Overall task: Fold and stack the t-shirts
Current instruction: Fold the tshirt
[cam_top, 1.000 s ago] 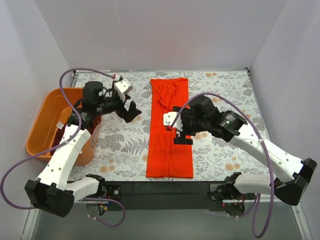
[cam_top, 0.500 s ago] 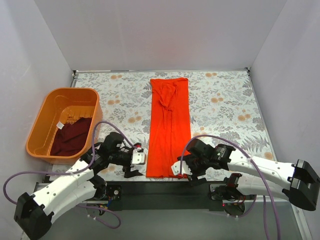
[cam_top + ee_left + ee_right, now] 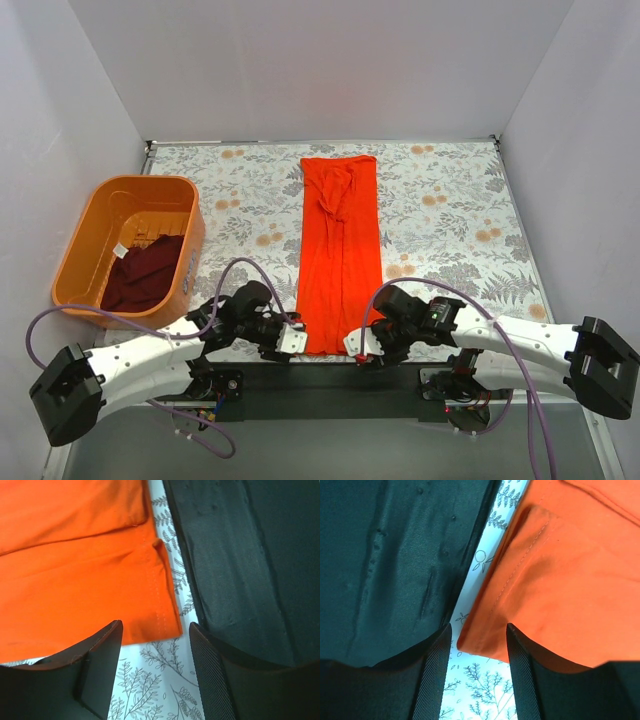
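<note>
The orange-red t-shirt (image 3: 339, 250) lies folded into a long strip down the middle of the table. My left gripper (image 3: 291, 341) is open at the shirt's near left corner (image 3: 165, 620), just short of the hem. My right gripper (image 3: 357, 343) is open at the near right corner (image 3: 485, 630), which lies between its fingers. Neither holds any cloth. The dark maroon t-shirt (image 3: 142, 275) lies bunched in the orange basket (image 3: 90, 230) at the left.
The floral tablecloth (image 3: 450, 200) covers the table. A black strip (image 3: 330, 375) runs along the near edge, right beside both grippers, and shows in both wrist views (image 3: 240, 555) (image 3: 385, 555). White walls close the back and sides.
Both arms swung down from mid-table to the near edge. The left gripper closed in from the left onto the shirt's near left corner, the right one settled at the near right corner.
</note>
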{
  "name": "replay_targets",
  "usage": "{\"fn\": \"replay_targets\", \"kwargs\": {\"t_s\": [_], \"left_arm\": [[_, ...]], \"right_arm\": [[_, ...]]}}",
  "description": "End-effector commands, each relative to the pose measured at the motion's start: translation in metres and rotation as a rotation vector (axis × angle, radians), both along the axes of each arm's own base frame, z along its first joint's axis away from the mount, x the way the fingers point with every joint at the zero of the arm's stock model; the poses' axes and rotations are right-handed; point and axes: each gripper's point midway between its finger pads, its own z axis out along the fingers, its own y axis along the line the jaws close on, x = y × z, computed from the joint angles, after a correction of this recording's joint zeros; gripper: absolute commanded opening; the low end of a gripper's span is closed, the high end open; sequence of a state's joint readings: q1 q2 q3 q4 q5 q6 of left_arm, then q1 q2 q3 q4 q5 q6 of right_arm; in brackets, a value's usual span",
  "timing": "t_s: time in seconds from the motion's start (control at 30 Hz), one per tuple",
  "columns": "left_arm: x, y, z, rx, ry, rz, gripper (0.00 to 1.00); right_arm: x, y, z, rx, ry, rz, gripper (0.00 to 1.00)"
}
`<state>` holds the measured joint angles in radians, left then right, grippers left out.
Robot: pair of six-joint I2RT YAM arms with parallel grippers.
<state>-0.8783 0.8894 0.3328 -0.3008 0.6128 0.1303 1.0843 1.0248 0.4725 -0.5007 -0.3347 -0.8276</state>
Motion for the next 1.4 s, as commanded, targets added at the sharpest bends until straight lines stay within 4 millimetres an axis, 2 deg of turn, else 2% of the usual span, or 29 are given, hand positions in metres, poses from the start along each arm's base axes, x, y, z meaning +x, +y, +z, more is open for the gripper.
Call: {"fn": "replay_targets", "kwargs": {"t_s": [0.0,0.07,0.23,0.4,0.5,0.6,0.7,0.93,1.13,1.2,1.23,1.27,1.37], "left_arm": [[0.008,-0.009,-0.004,-0.005,-0.068,-0.011,0.53],[0.009,-0.01,-0.01,0.008,-0.066,-0.009,0.49],[0.011,-0.007,-0.024,0.051,-0.074,-0.02,0.46],[0.009,-0.003,-0.035,0.081,-0.08,-0.043,0.44],[0.011,-0.006,-0.026,0.04,-0.105,-0.038,0.5],[0.004,-0.011,-0.009,-0.018,-0.12,-0.083,0.5],[-0.001,-0.014,-0.001,-0.025,-0.114,-0.099,0.48],[-0.006,-0.009,-0.016,0.023,-0.084,-0.121,0.47],[-0.005,0.003,-0.042,0.103,-0.086,-0.125,0.46],[-0.004,0.005,-0.047,0.121,-0.082,-0.12,0.41],[-0.004,0.007,-0.052,0.142,-0.073,-0.115,0.38],[-0.003,0.007,-0.053,0.15,-0.07,-0.11,0.26],[-0.001,0.001,-0.044,0.132,-0.067,-0.106,0.12]], "right_arm": [[0.005,0.007,-0.001,0.025,-0.033,0.011,0.54],[0.004,0.004,-0.006,0.004,-0.022,0.009,0.5],[0.002,0.0,-0.014,-0.019,-0.018,0.008,0.39],[0.004,-0.005,-0.021,-0.035,-0.047,0.016,0.35],[0.003,-0.007,-0.024,-0.049,-0.037,0.008,0.31],[0.003,-0.007,-0.024,-0.049,-0.037,0.009,0.3],[0.002,-0.007,-0.025,-0.05,-0.036,0.009,0.27],[0.002,-0.009,-0.027,-0.059,-0.035,0.008,0.2],[0.002,-0.009,-0.027,-0.064,-0.032,0.007,0.15],[0.002,-0.009,-0.028,-0.066,-0.031,0.007,0.13],[0.003,-0.009,-0.028,-0.068,-0.031,0.005,0.09],[0.003,-0.008,-0.027,-0.065,-0.031,0.004,0.06],[0.004,-0.006,-0.023,-0.058,-0.033,-0.005,0.01]]}}
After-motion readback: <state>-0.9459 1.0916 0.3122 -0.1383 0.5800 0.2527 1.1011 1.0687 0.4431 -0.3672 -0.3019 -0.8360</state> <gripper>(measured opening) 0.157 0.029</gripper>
